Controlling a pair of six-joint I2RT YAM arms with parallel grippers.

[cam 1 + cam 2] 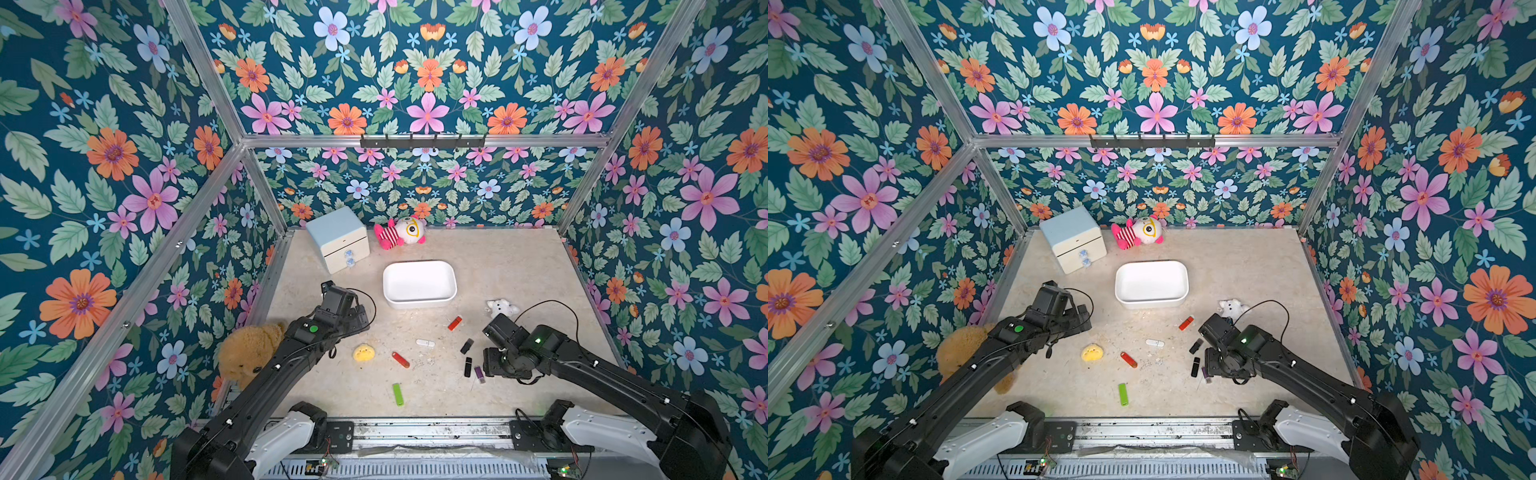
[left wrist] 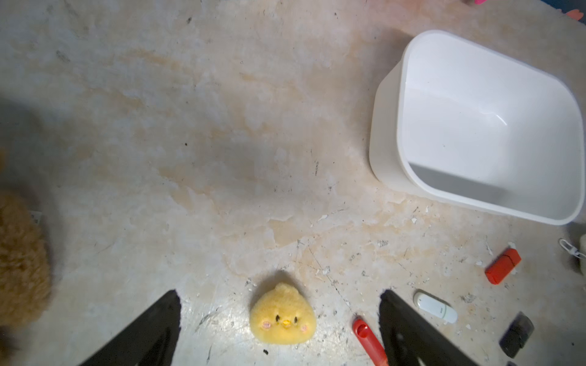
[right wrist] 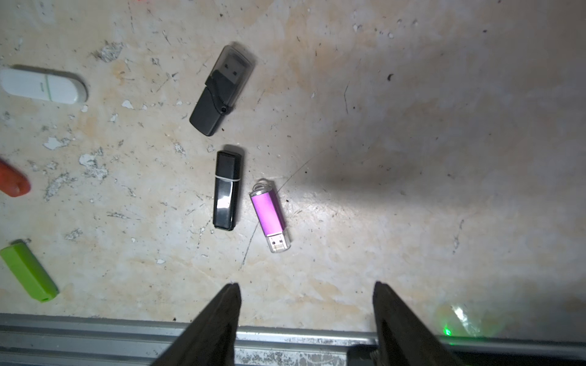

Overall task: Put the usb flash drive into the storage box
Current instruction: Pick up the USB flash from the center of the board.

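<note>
The step in hand looks like the reach for a drive; nothing is picked up yet. The box [image 1: 417,303] sits at the centre of the bench [image 1: 519,266] in both top views and is empty, as the left wrist view shows at its upper right.

Seven drives lie loose on the bench, all outside the box. The right claw [image 3: 306,285] hangs over the cluster at the lower right of a top view, its fingers apart with only bare bench between them. In the right wrist view the purple drive [image 3: 269,211] lies at mid-frame, nearest the claw, with a black drive [image 3: 225,193] just beside it on the left and apart from it. A second black drive [image 3: 218,92] lies above them.

The left claw [image 2: 279,293] is spread wide and holds nothing, hovering over a yellow chick [image 2: 282,315].

I judge the purple drive the likely target. The next move calls for bringing the claw forward and down to straddle its narrow sides, clear of the black neighbour, then clamping, lifting and carrying it up-frame to the box.
</note>
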